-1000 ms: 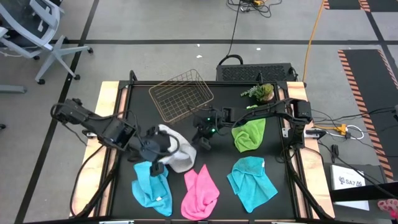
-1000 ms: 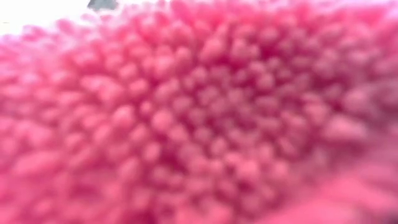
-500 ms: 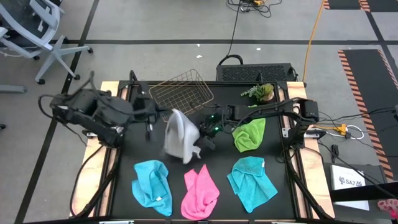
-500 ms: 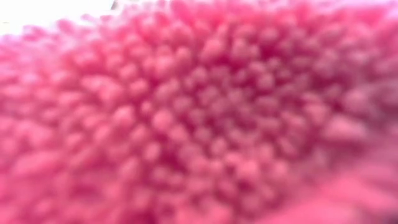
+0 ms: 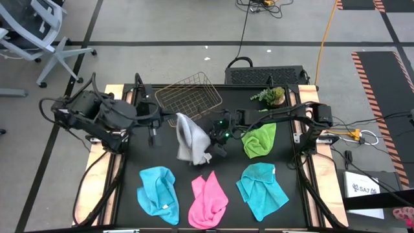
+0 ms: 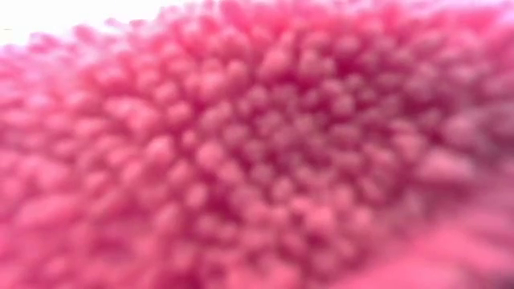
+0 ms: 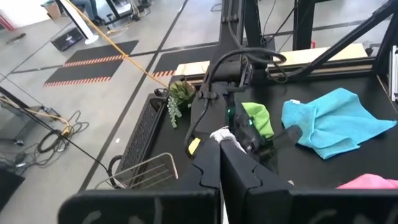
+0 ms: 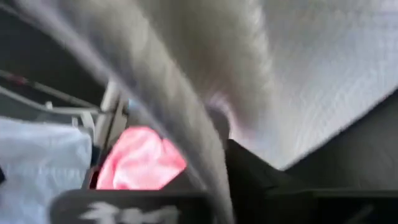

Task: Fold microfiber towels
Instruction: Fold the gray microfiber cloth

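Observation:
The white-grey towel [image 5: 189, 139] hangs as a drape over the table's middle, between my two grippers. My left gripper [image 5: 176, 118] is shut on its top corner. My right gripper [image 5: 210, 150] is at the towel's lower right edge, and in the right wrist view the cloth [image 8: 261, 68] fills the picture. Flat on the black mat lie a cyan towel [image 5: 158, 193], a pink towel [image 5: 208, 199], a second cyan towel [image 5: 261, 189] and a lime towel [image 5: 259, 140]. Pink pile [image 6: 257, 144] fills the low view. My left gripper pinches a small tuft of the towel's upper corner [image 7: 222, 134] between its two shut fingertips, coming from the table's left and slanting a little down. The rest of the towel hangs slack below that corner. My right gripper is shut on a fold at the towel's lower right edge [image 5: 204, 154], reaching in from the table's right. In its wrist view a strip of cloth [image 8: 208, 168] runs down between the fingers. One layer or several, I cannot tell.
A copper wire basket [image 5: 189, 98] stands at the far edge, just behind the hanging towel. A small green plant [image 5: 270, 96] sits at the far right. Wooden strips edge the mat's left side [image 5: 105, 155] and right side.
My left gripper has risen and drawn back toward the table's far left with the white-grey towel. The towel, bunched on the mat a second ago, now hangs from its top corner. My right gripper has stayed beside its lower edge.

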`<state>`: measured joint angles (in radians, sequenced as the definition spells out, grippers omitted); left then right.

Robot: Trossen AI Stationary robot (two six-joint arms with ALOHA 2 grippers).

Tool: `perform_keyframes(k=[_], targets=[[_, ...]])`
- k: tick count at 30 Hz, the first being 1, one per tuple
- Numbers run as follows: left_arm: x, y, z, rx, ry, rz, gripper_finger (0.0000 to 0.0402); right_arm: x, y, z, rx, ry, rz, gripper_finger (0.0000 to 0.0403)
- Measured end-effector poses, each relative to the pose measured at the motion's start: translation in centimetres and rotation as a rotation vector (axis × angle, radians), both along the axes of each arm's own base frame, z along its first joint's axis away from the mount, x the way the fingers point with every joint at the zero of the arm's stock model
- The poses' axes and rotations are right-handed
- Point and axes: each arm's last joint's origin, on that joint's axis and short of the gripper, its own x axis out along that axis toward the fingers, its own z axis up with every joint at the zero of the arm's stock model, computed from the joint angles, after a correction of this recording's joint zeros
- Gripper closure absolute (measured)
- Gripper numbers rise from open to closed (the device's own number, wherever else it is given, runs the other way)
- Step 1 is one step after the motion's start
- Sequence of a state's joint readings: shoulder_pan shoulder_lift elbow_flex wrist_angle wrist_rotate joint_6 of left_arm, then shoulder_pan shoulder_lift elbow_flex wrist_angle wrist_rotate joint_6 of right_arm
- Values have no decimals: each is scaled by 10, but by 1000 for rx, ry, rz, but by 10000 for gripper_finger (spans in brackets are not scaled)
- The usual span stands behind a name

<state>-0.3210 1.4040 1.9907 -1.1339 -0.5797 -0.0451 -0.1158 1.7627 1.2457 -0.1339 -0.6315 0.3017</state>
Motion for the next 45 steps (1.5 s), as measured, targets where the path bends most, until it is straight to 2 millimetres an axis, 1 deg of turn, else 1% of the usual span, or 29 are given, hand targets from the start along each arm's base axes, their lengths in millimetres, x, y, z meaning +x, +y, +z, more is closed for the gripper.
perform_keyframes(k=[3, 6, 10, 13, 16, 18, 20, 23, 25, 28, 30, 33, 36, 39, 42, 45], targets=[[-2, 1, -3, -16, 24, 13, 401, -15, 1, 10, -38, 51, 30, 396], [-3, 1, -5, -27, 45, 31, 401, -36, -2, 29, -100, 90, 3, 401], [0, 3, -9, -33, 58, 58, 401, -71, -9, 73, -201, 27, -95, 402], [4, 5, -11, -38, 65, 80, 401, -103, -14, 110, -239, -72, -188, 402], [13, 8, -14, -29, 68, 107, 401, -138, -17, 144, -267, -197, -278, 402], [17, 9, -16, -26, 75, 118, 401, -159, -17, 161, -272, -263, -333, 402], [29, 13, -17, -16, 46, 157, 401, -179, -15, 173, -264, -312, -362, 402], [37, 17, -19, 10, 48, 164, 401, -198, -11, 181, -264, -344, -375, 402], [46, 22, -19, 28, 31, 179, 401, -205, -11, 182, -259, -332, -387, 402], [53, 27, -25, 49, 65, 192, 401, -211, -11, 177, -260, -269, -416, 403], [58, 33, -25, 51, 50, 216, 401, -212, -13, 172, -248, -211, -423, 403], [59, 34, -26, 51, 65, 213, 401, -209, -13, 165, -214, -136, -403, 403], [58, 34, -27, 59, 82, 207, 401, -204, -13, 162, -174, -120, -352, 403], [53, 35, -28, 58, 109, 213, 401, -202, -14, 161, -178, -124, -335, 403], [47, 37, -26, 45, 103, 233, 401, -204, -18, 162, -218, -124, -375, 403], [44, 39, -26, 46, 121, 239, 401, -207, -25, 172, -290, -158, -424, 403]])
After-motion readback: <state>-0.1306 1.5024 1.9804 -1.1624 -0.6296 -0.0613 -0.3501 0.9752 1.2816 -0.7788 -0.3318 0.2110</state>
